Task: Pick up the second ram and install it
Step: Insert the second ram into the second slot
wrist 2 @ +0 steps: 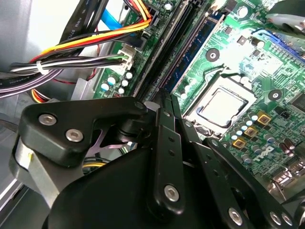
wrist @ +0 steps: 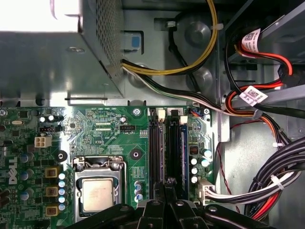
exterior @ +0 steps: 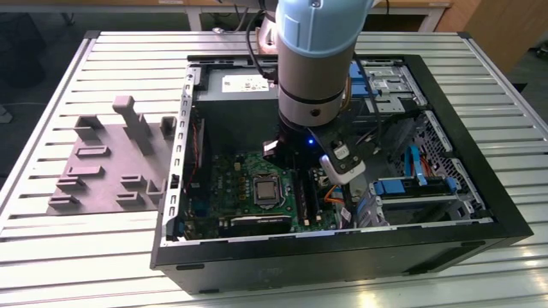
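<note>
Where black slots [wrist: 162,152] run, hand [wrist: 164,191] poised

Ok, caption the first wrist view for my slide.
Tool poised over the motherboard's memory slots, beside the processor socket.

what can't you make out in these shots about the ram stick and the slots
- Exterior view: the arm covers the far end of the memory slots.
- First wrist view: the pincer covers the near end of the slots; whether it holds a ram stick is unclear.
- Second wrist view: the pincer's body hides its tips.
</note>
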`<state>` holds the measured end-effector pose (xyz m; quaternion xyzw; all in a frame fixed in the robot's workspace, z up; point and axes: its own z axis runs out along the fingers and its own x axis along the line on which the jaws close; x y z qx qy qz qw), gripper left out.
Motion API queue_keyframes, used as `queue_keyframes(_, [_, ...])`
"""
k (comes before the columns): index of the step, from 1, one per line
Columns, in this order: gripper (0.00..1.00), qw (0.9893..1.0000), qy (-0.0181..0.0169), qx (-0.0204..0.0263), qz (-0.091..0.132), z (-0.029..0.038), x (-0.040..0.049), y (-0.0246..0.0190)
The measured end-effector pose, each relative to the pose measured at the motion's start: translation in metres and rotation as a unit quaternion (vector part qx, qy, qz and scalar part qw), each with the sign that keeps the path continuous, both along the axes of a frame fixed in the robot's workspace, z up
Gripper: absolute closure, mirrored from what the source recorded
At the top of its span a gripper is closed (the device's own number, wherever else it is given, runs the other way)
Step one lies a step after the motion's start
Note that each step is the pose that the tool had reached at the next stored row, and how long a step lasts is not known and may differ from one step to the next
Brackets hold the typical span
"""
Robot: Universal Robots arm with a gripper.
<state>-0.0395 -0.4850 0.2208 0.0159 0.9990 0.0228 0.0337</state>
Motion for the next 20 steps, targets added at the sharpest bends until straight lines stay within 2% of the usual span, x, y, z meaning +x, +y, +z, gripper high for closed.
queue_keyframes(6, [0.88,1.0000,0.0000,-0.0001,0.000,-0.0006,0.0000,0.0000])
queue_keyframes(16, [0.88,1.0000,0.0001,-0.0002,0.000,-0.0052,-0.0001,-0.0001])
queue_keyframes(20, [0.88,1.0000,0.0001,0.0019,0.000,-0.0060,-0.0001,-0.0002])
